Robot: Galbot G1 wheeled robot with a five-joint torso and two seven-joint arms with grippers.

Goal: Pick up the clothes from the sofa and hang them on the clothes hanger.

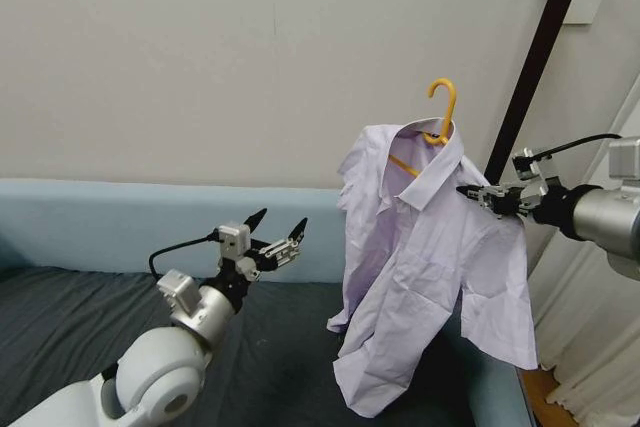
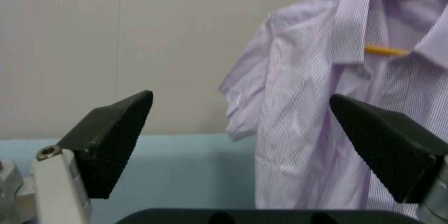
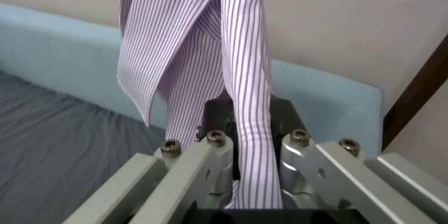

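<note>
Head view: shirt (image 1: 420, 267) on hanger (image 1: 444, 105), vertical, collar up, in pinch of right gripper (image 1: 470, 192); left gripper (image 1: 281, 221) agape.

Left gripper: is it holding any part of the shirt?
No, the left gripper is open and empty over the sofa, apart from the shirt, which the right gripper pinches.

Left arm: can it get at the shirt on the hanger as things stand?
Probably yes. The left pincer is open above the sofa, facing the shirt, with nothing between them. The right pincer is shut on the shirt's right side.
</note>
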